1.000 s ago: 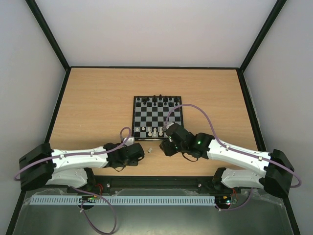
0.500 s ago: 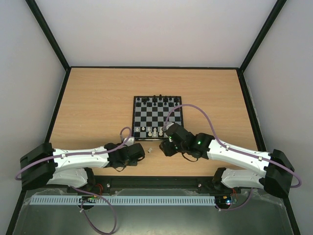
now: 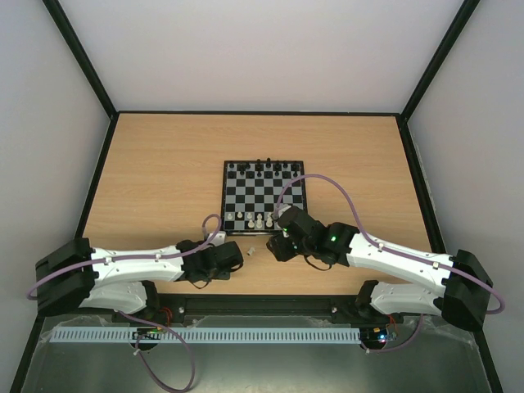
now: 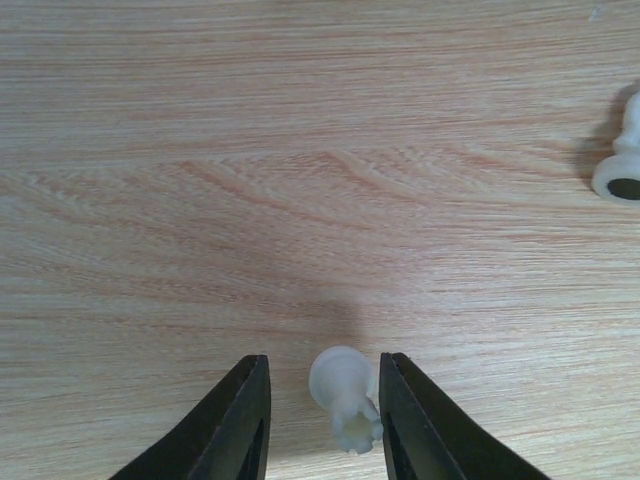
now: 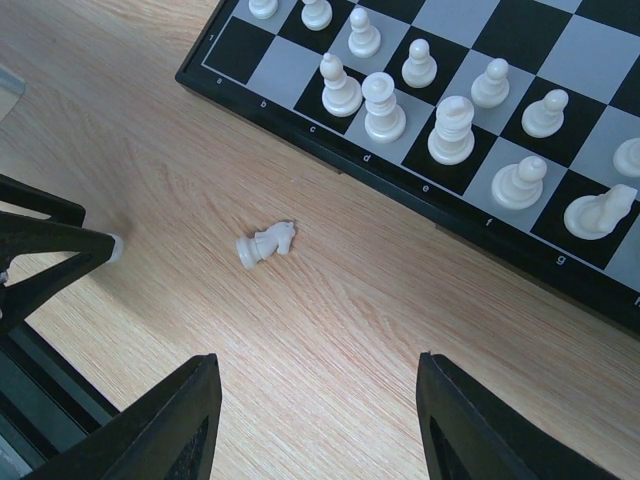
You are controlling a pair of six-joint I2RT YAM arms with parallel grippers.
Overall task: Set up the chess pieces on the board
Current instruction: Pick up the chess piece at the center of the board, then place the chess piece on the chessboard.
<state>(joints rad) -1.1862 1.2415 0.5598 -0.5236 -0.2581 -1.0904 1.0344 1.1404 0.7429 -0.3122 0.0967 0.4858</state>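
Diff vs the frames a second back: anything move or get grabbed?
Barely anything shows from above: the left tool eased slightly toward the near edge. It straddles a lying white piece with a gap on one side, so it is not clamped. Nothing was let go. Right tool, board and loose knight stayed as they were.

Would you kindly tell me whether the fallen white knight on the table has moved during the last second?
No. From above, the knight lies in the same spot, just off the board's near edge, as before.
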